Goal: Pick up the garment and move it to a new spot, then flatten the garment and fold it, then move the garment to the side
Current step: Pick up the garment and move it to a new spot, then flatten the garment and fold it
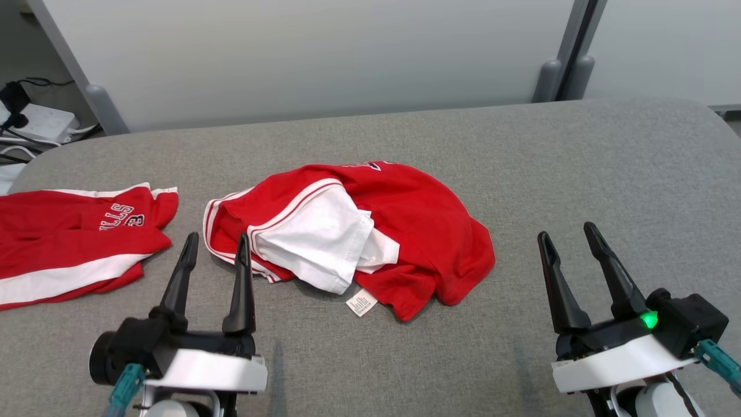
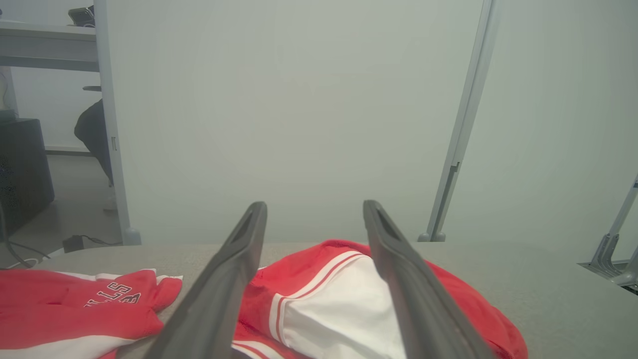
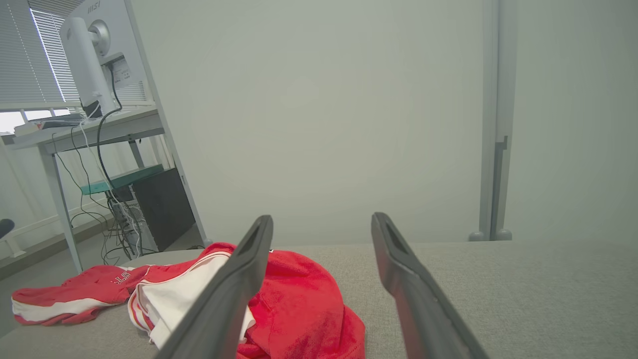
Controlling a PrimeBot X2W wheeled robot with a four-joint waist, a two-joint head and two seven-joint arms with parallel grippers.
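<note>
A crumpled red and white garment (image 1: 370,231) lies in a heap at the middle of the grey table (image 1: 521,174), a white label poking out at its near edge. My left gripper (image 1: 217,237) stands open just in front of the heap's left edge, nothing between its fingers. In the left wrist view the garment (image 2: 324,304) lies beyond and between the fingers (image 2: 229,279). My right gripper (image 1: 570,231) is open and empty over bare table to the heap's right. The right wrist view has the garment (image 3: 299,304) at lower left.
A second red and white garment (image 1: 75,243) with lettering lies at the table's left edge, also in the left wrist view (image 2: 75,309). Pale partition panels (image 1: 324,52) stand behind the table. A power strip with cables (image 1: 35,124) lies on the floor at far left.
</note>
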